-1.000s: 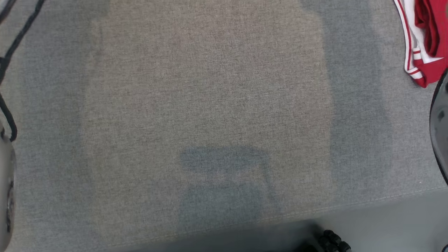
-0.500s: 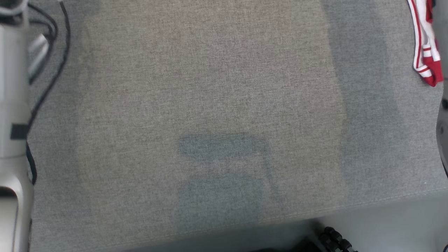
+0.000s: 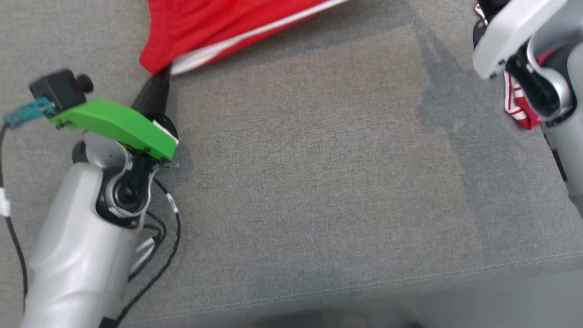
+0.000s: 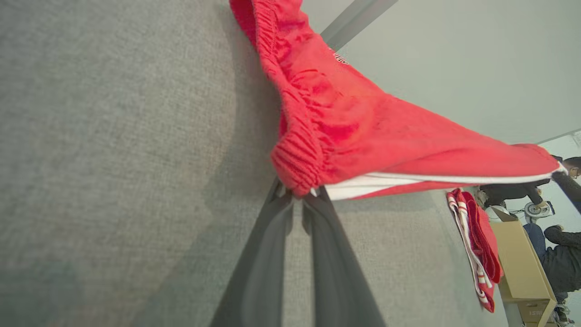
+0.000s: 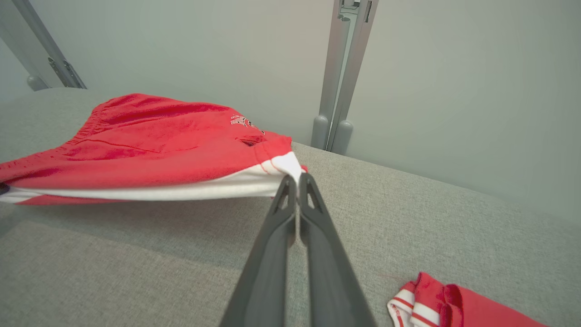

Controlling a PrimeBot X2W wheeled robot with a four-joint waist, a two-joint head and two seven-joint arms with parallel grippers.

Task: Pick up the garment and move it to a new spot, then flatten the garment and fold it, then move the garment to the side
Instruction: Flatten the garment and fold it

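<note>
The garment (image 3: 218, 23) is a pair of red shorts with a white side stripe, stretched between both grippers above the grey fabric surface (image 3: 319, 182). My left gripper (image 4: 297, 195) is shut on the gathered elastic waistband corner of the garment (image 4: 363, 131). In the head view the left gripper (image 3: 158, 75) points up at the garment's lower left corner. My right gripper (image 5: 295, 181) is shut on the white-striped corner of the garment (image 5: 150, 150). The right arm (image 3: 514, 36) sits at the head view's upper right.
A second red and white garment (image 5: 445, 304) lies bunched on the surface to the right (image 3: 517, 109). The surface's front edge (image 3: 410, 282) runs along the bottom. Metal posts (image 5: 340, 68) stand behind. A cardboard box (image 4: 522, 268) and a person (image 4: 563, 263) are beyond the surface.
The head view has shifted. The left arm and the red garment have come into it, with the garment now across the top; the right arm now covers the side garment.
</note>
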